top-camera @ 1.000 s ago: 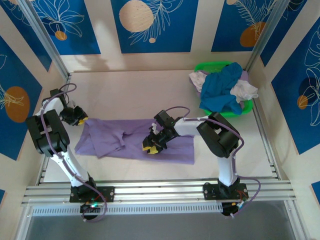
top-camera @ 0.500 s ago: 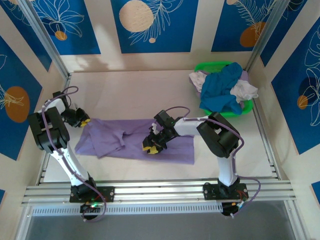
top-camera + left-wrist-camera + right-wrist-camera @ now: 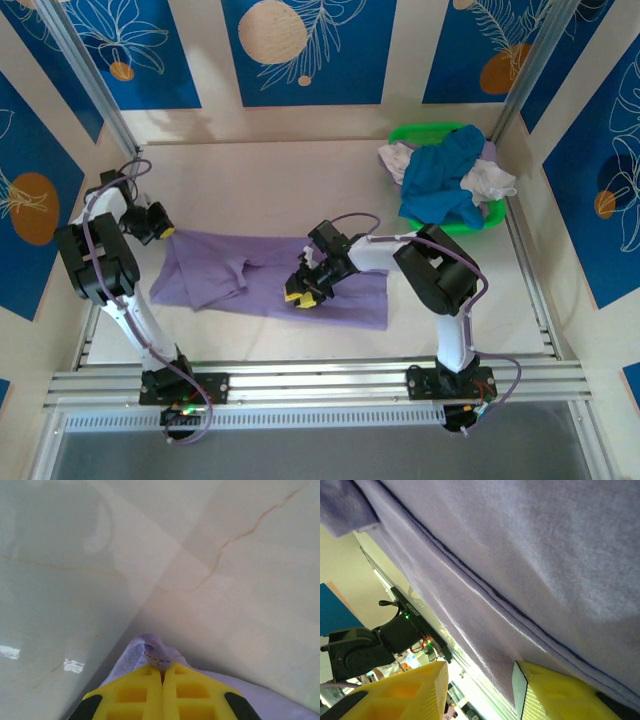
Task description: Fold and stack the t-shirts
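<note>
Table point(image 3: 300, 170): cream, glossy surface, faint brown veining. Back and side walls: cream, fitted with blue panels point(image 3: 340, 60) bearing orange discs and white leaf outlines. Aluminium rails point(image 3: 320, 385) run along the table's near edge. Slanted metal posts point(image 3: 113, 118) stand at its far corners. Lighting even, shadows soft.

I'm looking at a pale table point(image 3: 270, 190) with a purple t-shirt point(image 3: 235, 272) spread flat near the middle, plus a green basket point(image 3: 425, 131) in the far right corner.

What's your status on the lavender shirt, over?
Left gripper shut on lavender shirt corner. Right gripper open, over shirt's middle. Other shirts heaped in green basket, far right. Nothing in the way.
</note>
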